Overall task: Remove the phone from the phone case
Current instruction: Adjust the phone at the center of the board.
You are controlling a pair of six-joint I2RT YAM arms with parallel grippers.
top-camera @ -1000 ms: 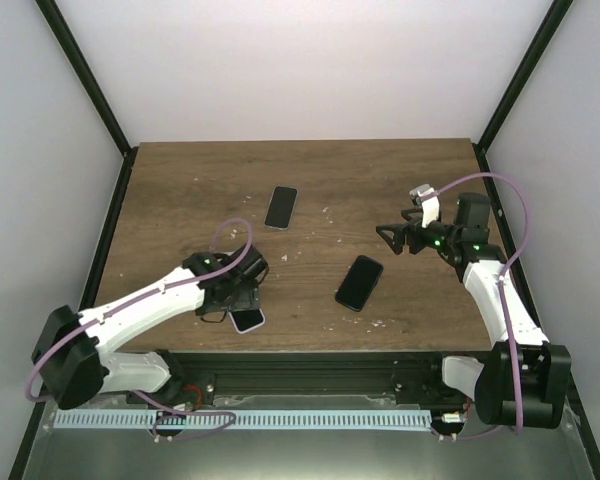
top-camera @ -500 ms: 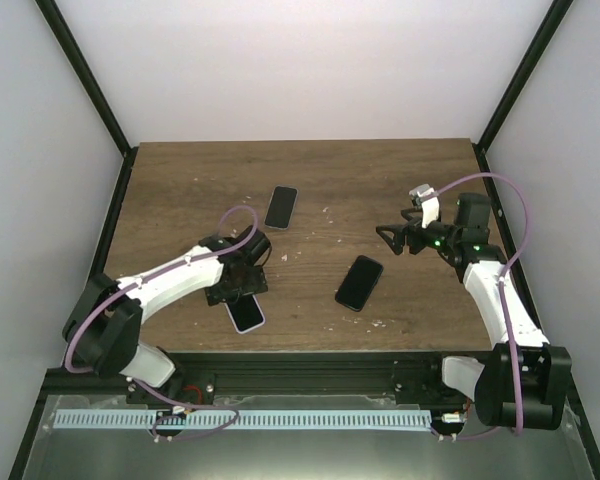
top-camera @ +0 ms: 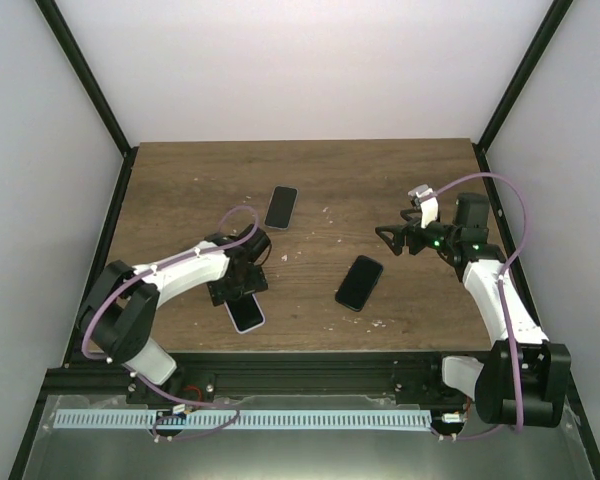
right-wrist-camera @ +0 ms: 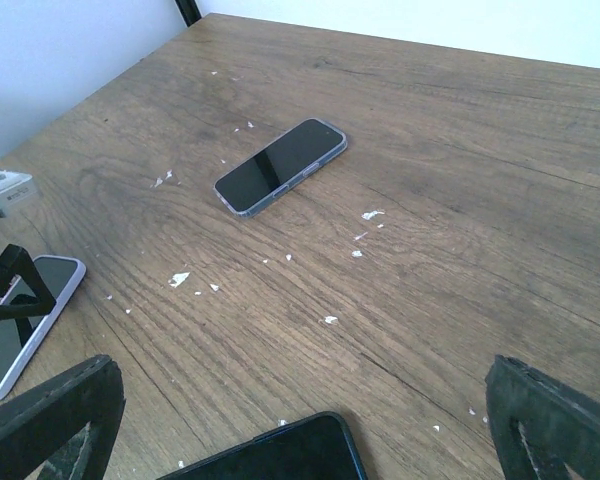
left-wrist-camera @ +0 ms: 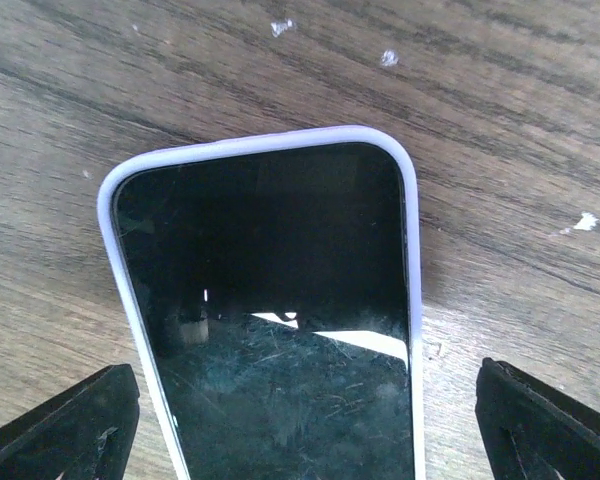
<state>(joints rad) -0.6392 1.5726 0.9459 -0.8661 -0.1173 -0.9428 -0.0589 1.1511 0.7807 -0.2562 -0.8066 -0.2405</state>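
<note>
A phone with a dark screen in a white case (left-wrist-camera: 265,300) lies flat on the wooden table near its front edge, also seen in the top view (top-camera: 247,315). My left gripper (left-wrist-camera: 305,440) is open, with one finger on each side of the phone's width, apart from its edges. In the top view the left gripper (top-camera: 236,288) sits over the phone's far end. My right gripper (top-camera: 388,238) hovers open and empty at the right, above the table (right-wrist-camera: 300,430).
A bare black phone (top-camera: 359,282) lies mid-table, its corner visible in the right wrist view (right-wrist-camera: 280,452). A phone in a grey case (top-camera: 280,207) lies farther back, seen too in the right wrist view (right-wrist-camera: 280,166). White flecks dot the wood.
My left arm has swung its elbow rightward and the wrist has shifted slightly away from the front edge, so more of the white-cased phone shows. The right arm has not moved.
</note>
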